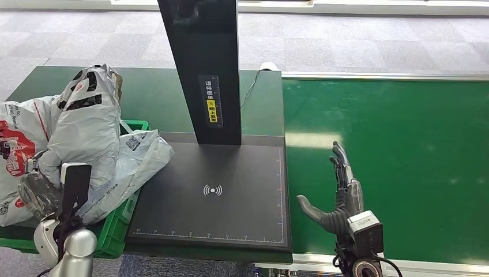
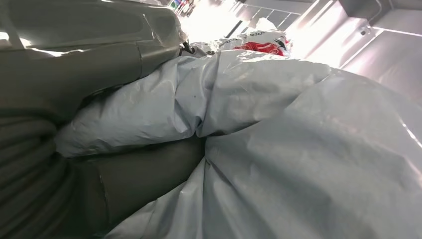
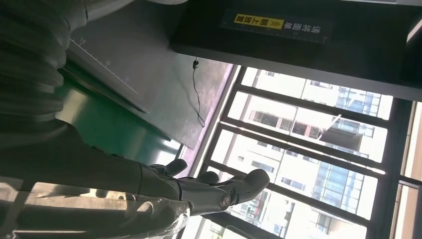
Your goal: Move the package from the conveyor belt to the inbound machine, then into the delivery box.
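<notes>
A crumpled grey package [image 1: 86, 127] stands in the green delivery box [image 1: 115, 231] at the left, on top of other bags. My left hand [image 1: 40, 193] is low against its near side. In the left wrist view a fold of the grey package [image 2: 278, 149] lies between the thumb and the dark fingers of the left hand [image 2: 74, 74], so the hand grips it. My right hand [image 1: 340, 190] hovers open over the green conveyor belt [image 1: 403, 144], fingers spread, holding nothing. The right hand [image 3: 149, 184] also shows outstretched in the right wrist view.
The inbound machine's black scan plate [image 1: 213, 196] lies between box and belt, with its dark column [image 1: 202, 69] rising behind. A red-and-white bag [image 1: 17, 144] and a pale plastic bag [image 1: 141, 153] crowd the box. A thin cable [image 1: 248, 92] runs across the green table.
</notes>
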Robot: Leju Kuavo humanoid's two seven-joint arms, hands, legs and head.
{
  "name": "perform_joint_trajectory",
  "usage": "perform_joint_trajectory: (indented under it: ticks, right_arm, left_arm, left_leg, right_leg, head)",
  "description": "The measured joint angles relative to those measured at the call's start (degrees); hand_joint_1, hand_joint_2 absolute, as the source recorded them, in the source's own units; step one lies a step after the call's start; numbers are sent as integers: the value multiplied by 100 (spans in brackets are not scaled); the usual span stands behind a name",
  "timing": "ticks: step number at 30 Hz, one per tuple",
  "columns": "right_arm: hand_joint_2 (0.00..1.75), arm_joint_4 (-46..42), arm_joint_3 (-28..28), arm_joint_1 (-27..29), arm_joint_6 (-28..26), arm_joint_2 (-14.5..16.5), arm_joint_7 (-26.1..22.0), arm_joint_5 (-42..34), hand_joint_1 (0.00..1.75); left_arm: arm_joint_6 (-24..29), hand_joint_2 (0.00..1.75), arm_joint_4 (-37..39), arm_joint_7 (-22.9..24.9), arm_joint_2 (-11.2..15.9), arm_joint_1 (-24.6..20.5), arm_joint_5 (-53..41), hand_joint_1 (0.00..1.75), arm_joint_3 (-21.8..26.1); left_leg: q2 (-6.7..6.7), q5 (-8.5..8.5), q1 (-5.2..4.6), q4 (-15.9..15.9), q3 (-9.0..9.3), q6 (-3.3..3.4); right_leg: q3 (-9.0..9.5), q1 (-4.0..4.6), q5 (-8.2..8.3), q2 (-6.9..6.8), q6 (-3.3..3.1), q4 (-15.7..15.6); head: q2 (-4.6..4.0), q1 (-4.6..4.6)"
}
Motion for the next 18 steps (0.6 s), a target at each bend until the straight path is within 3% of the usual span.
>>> perform_joint_trajectory:
  ticks: [3,10,14,18]
  right_arm:
    - [175,2,-4,0,-14,0,-9,0,0]
    - [175,3,-34,1,50,10,-8,91,0]
    - [175,4,-87,1,109,49,-7,142,0]
    - [175,7,-123,5,138,57,-7,153,0]
  left_arm:
    - [-331,175,-183,214,-50,120,-273,175,7]
    - [-1888,175,-291,1179,-50,205,-1581,175,5]
    - [-2649,175,-289,1377,27,205,-1962,175,19]
    - [-2933,175,-288,1425,91,221,-1996,175,65]
  left_leg:
    - [-1,0,0,0,-6,0]
    - [-2,-2,0,0,-12,1]
    - [-4,-3,0,-2,-11,1]
    - [-5,-3,0,-3,-6,1]
  right_leg:
    - [-5,0,0,0,0,0]
    - [-10,0,0,0,0,0]
    - [-5,0,-1,-1,0,0]
    - [6,-1,-3,-1,1,0]
  head:
    - [0,0]
    - [0,-1]
    - [0,-1]
    - [0,-1]
